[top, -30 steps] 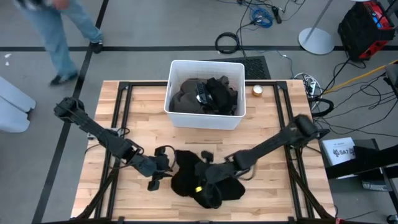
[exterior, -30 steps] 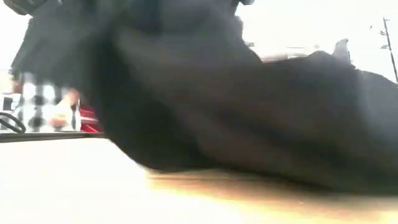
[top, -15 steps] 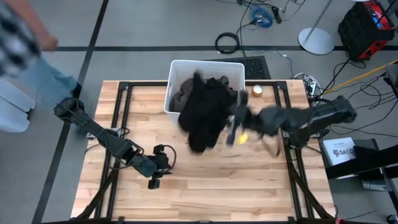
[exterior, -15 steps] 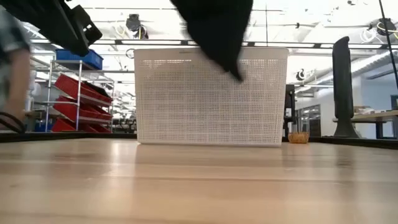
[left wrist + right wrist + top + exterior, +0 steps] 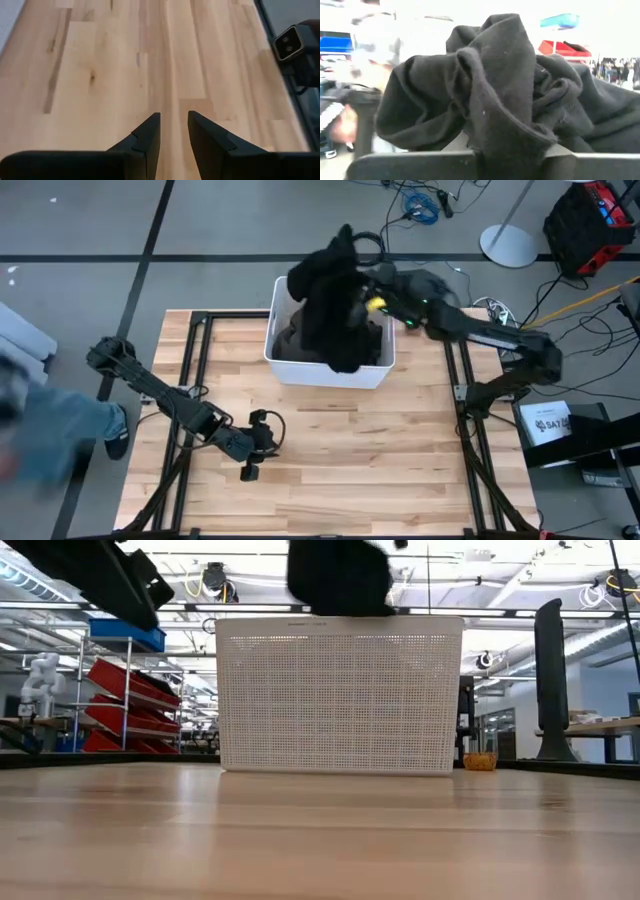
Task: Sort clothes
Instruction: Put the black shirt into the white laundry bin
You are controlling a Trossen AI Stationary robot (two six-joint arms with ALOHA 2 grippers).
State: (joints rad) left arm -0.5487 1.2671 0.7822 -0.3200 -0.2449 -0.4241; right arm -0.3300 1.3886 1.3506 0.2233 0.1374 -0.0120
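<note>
Right gripper [image 5: 368, 298] sits at upper centre of the high view, above the white bin [image 5: 283, 366], clamped on a black garment [image 5: 330, 300] that hangs bunched over the bin's middle; in the right wrist view the cloth [image 5: 505, 100] bunches up just above the fingers. Low view: garment [image 5: 340, 575] at top centre, just above the bin's rim [image 5: 340, 622]. More dark clothes [image 5: 292, 340] lie inside the bin. Left gripper [image 5: 262, 438] hovers above the table at lower left, fingers [image 5: 150, 137] a narrow gap apart, holding nothing, bare wood under them. Blurred person [image 5: 50, 435] at the left edge
</note>
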